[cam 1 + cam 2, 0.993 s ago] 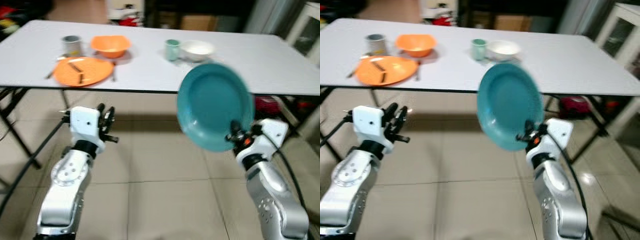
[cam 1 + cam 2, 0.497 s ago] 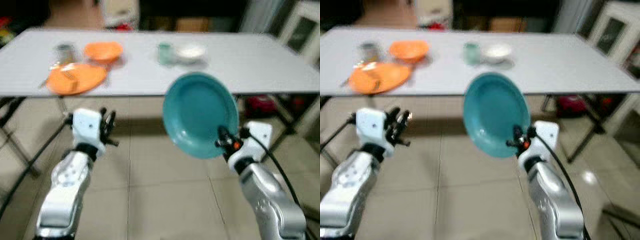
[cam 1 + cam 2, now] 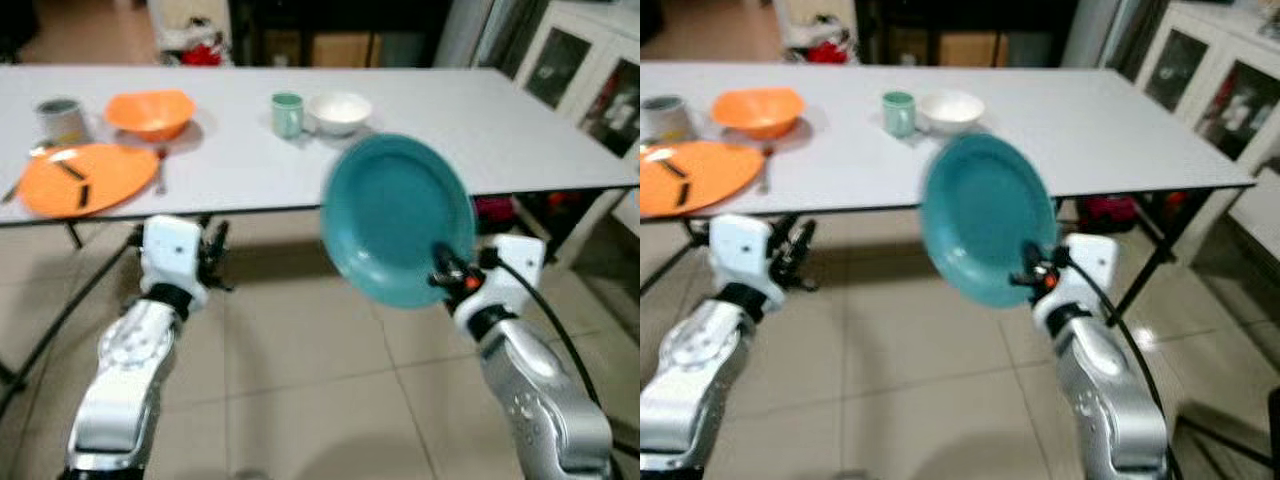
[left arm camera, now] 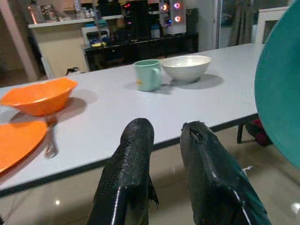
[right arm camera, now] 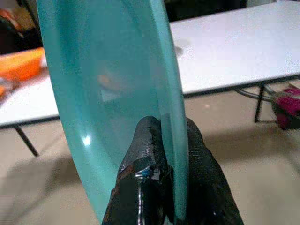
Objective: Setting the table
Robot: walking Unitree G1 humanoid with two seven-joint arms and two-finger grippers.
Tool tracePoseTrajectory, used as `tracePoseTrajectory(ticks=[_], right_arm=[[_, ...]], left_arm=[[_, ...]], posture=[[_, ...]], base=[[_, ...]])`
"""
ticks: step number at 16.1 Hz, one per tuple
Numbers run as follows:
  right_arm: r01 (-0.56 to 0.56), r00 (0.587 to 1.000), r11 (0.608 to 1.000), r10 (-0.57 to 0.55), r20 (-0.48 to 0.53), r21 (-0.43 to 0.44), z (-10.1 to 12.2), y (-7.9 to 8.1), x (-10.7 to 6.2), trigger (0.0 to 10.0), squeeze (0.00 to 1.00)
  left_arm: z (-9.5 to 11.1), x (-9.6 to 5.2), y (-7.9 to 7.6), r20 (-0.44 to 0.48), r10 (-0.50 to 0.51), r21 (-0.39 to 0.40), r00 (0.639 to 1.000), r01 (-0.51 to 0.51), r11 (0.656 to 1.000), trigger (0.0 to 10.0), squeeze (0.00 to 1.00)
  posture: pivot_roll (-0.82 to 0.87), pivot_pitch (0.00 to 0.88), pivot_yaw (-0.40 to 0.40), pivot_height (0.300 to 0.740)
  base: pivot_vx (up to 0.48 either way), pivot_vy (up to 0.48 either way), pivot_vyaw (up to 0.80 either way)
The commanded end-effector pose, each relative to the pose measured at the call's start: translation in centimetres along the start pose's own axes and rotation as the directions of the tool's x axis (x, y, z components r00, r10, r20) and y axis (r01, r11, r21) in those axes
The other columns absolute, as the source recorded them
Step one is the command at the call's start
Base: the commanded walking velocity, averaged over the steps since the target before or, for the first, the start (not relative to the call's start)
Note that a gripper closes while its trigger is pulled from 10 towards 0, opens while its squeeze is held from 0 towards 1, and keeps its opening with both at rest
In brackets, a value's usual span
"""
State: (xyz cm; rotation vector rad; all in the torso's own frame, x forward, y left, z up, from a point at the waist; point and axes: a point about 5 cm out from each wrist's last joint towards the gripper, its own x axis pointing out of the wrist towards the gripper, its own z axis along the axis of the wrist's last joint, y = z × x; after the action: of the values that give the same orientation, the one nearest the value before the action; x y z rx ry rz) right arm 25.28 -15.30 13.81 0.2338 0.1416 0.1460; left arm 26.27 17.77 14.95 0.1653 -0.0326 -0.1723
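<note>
A robot carries a teal plate (image 3: 397,218) toward a white table (image 3: 520,130), midway through laying a second place setting; the first, an orange plate (image 3: 70,180), orange bowl (image 3: 150,112) and grey cup (image 3: 58,118), sits at the table's left end, while a green mug (image 3: 287,114) and white bowl (image 3: 339,112) wait near the middle. The right gripper (image 3: 447,277) pinches the plate's lower rim, fingers (image 5: 149,154) clamped on either side, holding it upright in the air short of the table edge. The left gripper (image 4: 161,154) hangs empty before the table, fingers only slightly apart. The next move likely calls for stepping closer, tilting the plate flat and setting it by the mug and bowl.
</note>
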Motion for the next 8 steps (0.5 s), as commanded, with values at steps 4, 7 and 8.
tracePoseTrajectory(ticks=[4,7,8], right_arm=[[0.013,1.000,0.995,-0.015,0.023,0.095,1.59,-0.45,0.39,10.0,0.00],[-0.012,0.999,0.999,0.011,0.043,0.037,1.82,-0.50,0.53,10.0,0.00],[-0.021,0.999,1.000,0.021,0.046,-0.002,1.83,-0.28,0.61,10.0,0.00]], left_arm=[[0.20,0.48,-0.62,0.004,-0.011,-0.004,1.000,0.011,1.000,10.0,0.00],[0.23,0.37,-0.60,0.003,-0.006,-0.005,1.000,0.006,1.000,10.0,0.00],[0.13,0.25,-0.42,-0.001,0.012,-0.007,1.000,-0.012,1.000,10.0,0.00]], posture=[[0.12,0.000,-0.029,0.740],[0.12,0.000,-0.036,0.740],[0.12,0.000,-0.037,0.740]], base=[[0.301,0.000,0.00],[0.304,0.000,0.00],[0.307,0.000,0.00]])
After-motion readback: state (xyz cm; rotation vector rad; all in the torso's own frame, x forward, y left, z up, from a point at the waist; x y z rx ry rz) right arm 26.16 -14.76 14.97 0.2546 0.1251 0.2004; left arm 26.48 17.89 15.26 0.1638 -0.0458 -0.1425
